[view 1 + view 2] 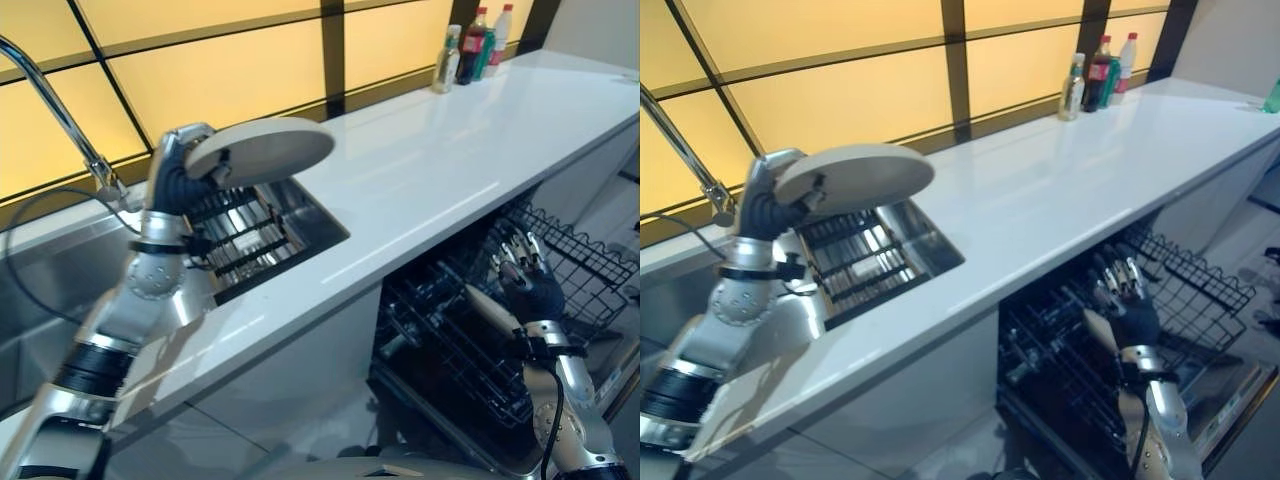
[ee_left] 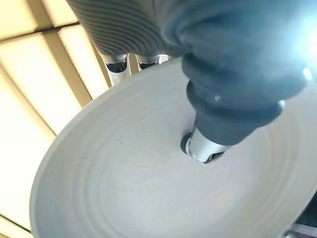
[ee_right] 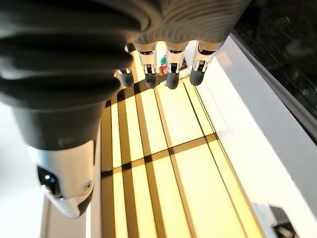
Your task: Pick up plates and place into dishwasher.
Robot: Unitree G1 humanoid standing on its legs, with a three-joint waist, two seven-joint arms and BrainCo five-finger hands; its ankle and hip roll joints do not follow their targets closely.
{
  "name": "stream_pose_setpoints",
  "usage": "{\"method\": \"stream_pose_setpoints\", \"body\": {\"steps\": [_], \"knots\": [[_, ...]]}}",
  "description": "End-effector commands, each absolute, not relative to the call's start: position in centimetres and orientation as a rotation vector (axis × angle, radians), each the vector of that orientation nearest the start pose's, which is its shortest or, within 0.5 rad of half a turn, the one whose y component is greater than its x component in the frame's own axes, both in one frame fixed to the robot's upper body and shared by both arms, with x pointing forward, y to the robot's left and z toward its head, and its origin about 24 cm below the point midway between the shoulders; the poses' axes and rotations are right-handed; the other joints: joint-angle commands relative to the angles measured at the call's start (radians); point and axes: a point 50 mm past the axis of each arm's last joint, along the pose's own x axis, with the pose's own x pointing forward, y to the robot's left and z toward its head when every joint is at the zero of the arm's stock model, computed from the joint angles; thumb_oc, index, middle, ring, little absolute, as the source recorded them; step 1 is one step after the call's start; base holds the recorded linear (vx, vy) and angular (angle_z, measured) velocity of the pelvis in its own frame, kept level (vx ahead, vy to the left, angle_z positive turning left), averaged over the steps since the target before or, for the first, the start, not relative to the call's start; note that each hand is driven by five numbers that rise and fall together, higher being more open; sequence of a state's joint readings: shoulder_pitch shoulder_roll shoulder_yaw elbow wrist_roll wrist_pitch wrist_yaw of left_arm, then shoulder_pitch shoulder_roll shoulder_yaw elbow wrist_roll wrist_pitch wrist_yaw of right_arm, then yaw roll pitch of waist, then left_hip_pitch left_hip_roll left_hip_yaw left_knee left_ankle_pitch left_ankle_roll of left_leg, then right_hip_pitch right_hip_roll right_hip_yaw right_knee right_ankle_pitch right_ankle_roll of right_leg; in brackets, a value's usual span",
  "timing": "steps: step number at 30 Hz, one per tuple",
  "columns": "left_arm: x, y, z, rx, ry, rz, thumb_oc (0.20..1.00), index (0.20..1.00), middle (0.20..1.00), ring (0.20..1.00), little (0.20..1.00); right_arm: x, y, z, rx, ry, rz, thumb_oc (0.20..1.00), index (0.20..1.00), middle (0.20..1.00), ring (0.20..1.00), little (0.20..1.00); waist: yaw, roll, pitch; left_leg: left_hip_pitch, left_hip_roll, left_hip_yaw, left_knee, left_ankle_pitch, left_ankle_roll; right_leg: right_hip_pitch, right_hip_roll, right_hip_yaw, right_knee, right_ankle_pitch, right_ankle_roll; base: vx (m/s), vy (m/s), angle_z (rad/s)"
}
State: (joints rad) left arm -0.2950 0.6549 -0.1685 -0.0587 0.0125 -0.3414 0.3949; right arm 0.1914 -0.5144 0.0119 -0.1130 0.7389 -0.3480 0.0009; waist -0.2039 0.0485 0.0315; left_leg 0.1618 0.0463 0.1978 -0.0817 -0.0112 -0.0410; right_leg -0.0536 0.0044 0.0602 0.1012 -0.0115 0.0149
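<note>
Grey plate (image 1: 262, 150) is pinched in the left robot hand (image 1: 178, 178), held tilted above the sink (image 1: 285, 235) in the white tabletop (image 1: 450, 160). The right robot hand (image 1: 528, 278) hovers with relaxed, straight fingers over the dishwasher rack (image 1: 580, 262), holding nothing.

Glowing yellow window panels (image 1: 250, 70) behind a long white counter (image 1: 440, 170).

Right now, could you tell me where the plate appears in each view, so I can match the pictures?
Left eye: plate upper left, in the left hand, above the sink.
Right eye: upper left, above the sink.
Left wrist: across the frame, thumb on it.
Right wrist: not there.
</note>
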Motion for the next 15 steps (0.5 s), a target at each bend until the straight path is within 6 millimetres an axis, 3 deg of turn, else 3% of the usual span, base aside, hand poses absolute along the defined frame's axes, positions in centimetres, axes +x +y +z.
{"method": "stream_pose_setpoints", "body": {"steps": [1,5,10,15], "knots": [[27.1,19.3,20.4,0.353,-0.828,0.04,0.2,0.2,0.2,0.2,0.2,22.4,-23.6,12.3,0.133,-0.458,-0.005,1.0,1.0,1.0,1.0,1.0,0.009,-0.054,-0.019,-0.08,0.0,-0.063,0.032,0.03,0.035,0.056,-0.046,-0.025,-0.017,0.016,0.078,-0.05,0.012,0.04],[26.7,17.0,20.1,0.173,-0.805,-0.072,0.2,0.2,0.2,0.2,0.2,22.9,-22.7,13.7,0.076,-0.515,0.011,1.0,1.0,1.0,1.0,1.0,0.018,-0.056,-0.011,-0.085,-0.006,-0.068,0.033,0.026,0.041,0.051,-0.046,-0.024,-0.015,0.016,0.077,-0.05,0.011,0.02],[26.7,14.0,20.0,0.066,-0.777,-0.164,0.2,0.2,0.2,0.2,0.2,23.8,-20.7,15.7,-0.021,-0.6,0.042,1.0,1.0,1.0,1.0,1.0,0.022,-0.053,-0.002,-0.081,-0.013,-0.068,0.028,0.021,0.05,0.05,-0.048,-0.02,-0.015,0.019,0.082,-0.03,0.012,0.0],[26.6,12.4,19.8,-0.022,-0.759,-0.238,0.2,0.2,0.2,0.2,0.2,24.0,-19.7,16.4,0.036,-0.612,0.146,1.0,1.0,1.0,1.0,1.0,0.021,-0.054,-0.002,-0.078,-0.014,-0.063,0.022,0.019,0.054,0.048,-0.049,-0.013,-0.015,0.024,0.086,0.0,0.0,0.0]]}}
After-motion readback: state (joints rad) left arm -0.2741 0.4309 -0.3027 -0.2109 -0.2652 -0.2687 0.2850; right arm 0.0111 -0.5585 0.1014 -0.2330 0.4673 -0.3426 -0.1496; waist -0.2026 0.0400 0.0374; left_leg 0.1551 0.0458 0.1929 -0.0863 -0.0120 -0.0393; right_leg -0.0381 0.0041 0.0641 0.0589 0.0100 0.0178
